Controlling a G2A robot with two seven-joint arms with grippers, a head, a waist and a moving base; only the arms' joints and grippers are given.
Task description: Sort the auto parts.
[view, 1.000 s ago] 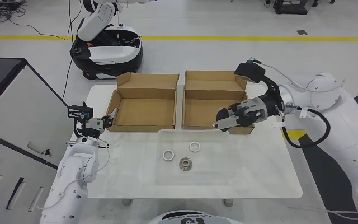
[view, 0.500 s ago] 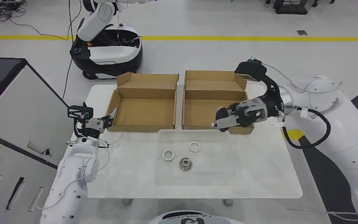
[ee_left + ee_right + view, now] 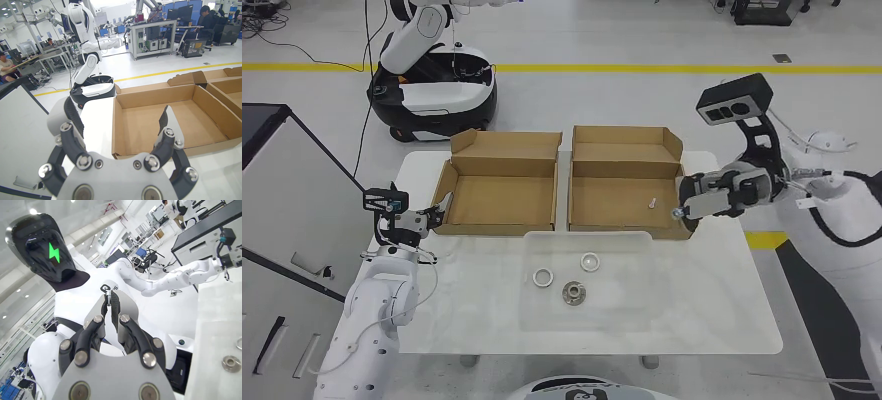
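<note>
- Top view: a white table (image 3: 722, 300) carries two open cardboard boxes side by side along its far half, the left box (image 3: 504, 200) and the right box (image 3: 612, 200)
- Top view: a small pale part (image 3: 650, 200) lies on the floor of the right box, near its right wall
- Top view: a clear tray (image 3: 627, 305) sits on the near side of the boxes, roughly centred on the table
- Top view: the tray holds the left ring (image 3: 542, 276), the right ring (image 3: 590, 262) and, nearer than both and between them, a flanged metal part (image 3: 572, 292); the three lie close together but apart
- Top view: the left gripper (image 3: 441, 213) is positioned just outside the left wall of the left box, near that box's near left corner
- Top view: the right gripper (image 3: 679, 212) is positioned at the near right corner of the right box, well apart from the tray parts
- Left wrist view: the left gripper's two fingers are spread wide with nothing between them; the left box lies beyond the fingertips, its floor bare, and the right box adjoins it on the far right
- Right wrist view: the right gripper's fingers are pressed together on a small threaded screw (image 3: 108, 298), pinched at the fingertips with its head protruding past them
- Right wrist view: the flanged metal part rests on the tray off to one side of the claw, with part of a ring visible at the frame edge beside it
</note>
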